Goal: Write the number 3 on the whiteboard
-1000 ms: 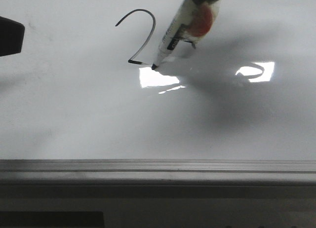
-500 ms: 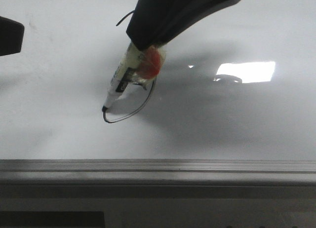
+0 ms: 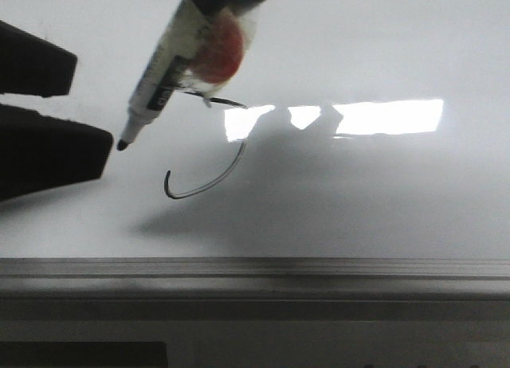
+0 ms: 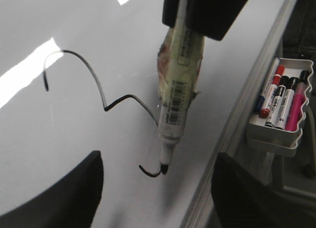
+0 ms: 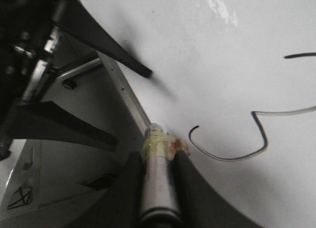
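The whiteboard (image 3: 374, 201) stands upright with a bright light reflection. The number 3 (image 4: 101, 92) is drawn on it in thin black line. In the front view only its hooked lower curve (image 3: 209, 186) shows plainly; the rest is behind the marker (image 3: 171, 57). It also shows in the right wrist view (image 5: 232, 156). My right gripper (image 5: 159, 161) is shut on the white marker (image 5: 157, 188). The marker tip (image 3: 122, 145) hangs left of the curve, its shadow apart from it. My left gripper (image 4: 158, 203) is open and empty, its dark fingers (image 3: 48, 149) at the left.
The board's grey metal frame edge (image 3: 255, 268) runs along the bottom. A white tray (image 4: 276, 134) with several markers hangs beyond the frame in the left wrist view. The left gripper's fingers (image 5: 111, 48) stand close to the marker tip.
The marker drew the lower hooked curve, then moved left and lifted away from the stroke. My left gripper has come further in from the left.
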Controlling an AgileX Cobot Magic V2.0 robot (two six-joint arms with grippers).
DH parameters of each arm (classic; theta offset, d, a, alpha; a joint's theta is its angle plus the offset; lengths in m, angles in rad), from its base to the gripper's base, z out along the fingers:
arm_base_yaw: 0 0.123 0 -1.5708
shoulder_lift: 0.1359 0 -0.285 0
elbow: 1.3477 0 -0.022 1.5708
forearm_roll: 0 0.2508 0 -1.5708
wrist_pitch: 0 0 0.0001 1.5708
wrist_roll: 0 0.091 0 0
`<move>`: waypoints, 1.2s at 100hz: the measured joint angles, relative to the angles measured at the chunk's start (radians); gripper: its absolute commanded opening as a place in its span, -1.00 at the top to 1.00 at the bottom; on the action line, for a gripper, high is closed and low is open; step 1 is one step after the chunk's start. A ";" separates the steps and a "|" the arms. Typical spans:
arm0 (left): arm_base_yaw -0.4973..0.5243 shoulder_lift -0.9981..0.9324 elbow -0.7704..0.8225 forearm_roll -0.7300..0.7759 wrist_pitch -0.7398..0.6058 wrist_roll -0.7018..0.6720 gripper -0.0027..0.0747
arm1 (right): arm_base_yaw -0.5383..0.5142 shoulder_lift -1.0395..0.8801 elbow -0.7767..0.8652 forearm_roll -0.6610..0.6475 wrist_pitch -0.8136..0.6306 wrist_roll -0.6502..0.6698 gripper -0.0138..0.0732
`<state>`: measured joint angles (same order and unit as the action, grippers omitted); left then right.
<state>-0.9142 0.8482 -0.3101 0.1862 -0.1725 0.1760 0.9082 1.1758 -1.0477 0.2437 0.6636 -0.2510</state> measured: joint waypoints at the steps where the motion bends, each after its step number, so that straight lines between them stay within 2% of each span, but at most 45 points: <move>1: 0.000 0.006 0.000 0.002 -0.003 0.000 -0.20 | 0.002 0.000 0.000 0.000 0.000 0.000 0.83; 17: -0.004 0.062 0.000 0.002 -0.074 0.000 -0.19 | 0.036 0.000 0.000 0.001 0.000 0.000 0.83; 24: -0.004 0.078 0.000 0.002 -0.088 0.000 -0.04 | 0.038 0.000 0.000 0.002 0.000 0.000 0.83; 31: -0.004 0.090 0.000 0.002 -0.094 0.000 0.30 | 0.038 0.000 0.000 0.002 0.000 0.000 0.83; 32: -0.004 0.090 0.000 0.002 -0.096 0.000 0.42 | 0.038 0.000 0.000 0.002 0.000 0.000 0.83; 33: -0.004 0.090 0.000 0.002 -0.096 0.000 0.42 | 0.038 0.000 0.000 0.002 0.000 0.000 0.83; 38: -0.004 0.094 0.000 0.002 -0.101 0.000 0.73 | 0.038 0.000 0.000 0.002 -0.001 0.000 0.83; 39: -0.004 0.094 0.000 0.002 -0.101 0.000 0.86 | 0.038 0.000 0.000 0.002 -0.003 0.000 0.83; 40: -0.004 0.094 0.000 0.002 -0.101 0.000 0.86 | 0.038 0.000 0.000 0.002 -0.006 0.000 0.83; 42: -0.005 0.094 0.000 0.002 -0.102 0.000 0.98 | 0.038 0.000 0.000 0.002 -0.008 0.000 0.83; 81: -0.007 0.096 0.000 0.011 -0.108 0.000 0.98 | 0.038 0.000 -0.002 -0.001 -0.019 0.000 0.82; 86: -0.007 0.096 0.000 0.011 -0.108 0.000 0.98 | 0.038 0.000 -0.002 -0.001 -0.019 0.000 0.71; 91: -0.007 0.096 0.000 0.011 -0.108 0.000 0.98 | 0.038 0.000 -0.002 0.000 -0.019 0.000 0.47; 95: -0.007 0.096 0.000 0.011 -0.108 0.000 0.98 | 0.038 0.000 -0.002 0.000 -0.019 0.000 0.15; 97: -0.007 0.096 0.000 0.011 -0.108 0.000 0.98 | 0.038 0.000 -0.002 0.002 -0.019 0.000 -0.08; 98: -0.007 0.096 0.000 0.011 -0.108 0.000 0.98 | 0.038 0.000 -0.002 0.002 -0.019 0.000 -0.08; 101: -0.007 0.096 0.000 0.009 -0.108 -0.003 0.98 | 0.038 0.000 -0.002 0.008 -0.019 0.000 -0.37; 105: -0.007 0.096 0.000 0.003 -0.108 -0.017 0.98 | 0.038 0.000 -0.002 0.013 -0.023 0.000 -0.62; 106: -0.007 0.096 0.000 -0.002 -0.108 -0.020 0.98 | 0.038 0.000 -0.002 0.013 -0.024 0.000 -0.73; 110: -0.007 0.096 0.000 -0.022 -0.105 -0.043 0.98 | 0.038 0.000 -0.002 0.013 -0.029 0.000 -0.87; 120: -0.007 0.096 0.000 -0.096 -0.087 -0.108 0.98 | 0.026 -0.005 -0.007 -0.009 -0.059 0.000 -0.77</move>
<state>-0.9213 0.9443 -0.3101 0.0906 -0.2597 0.0682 0.9341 1.1708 -1.0544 0.2346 0.6050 -0.2510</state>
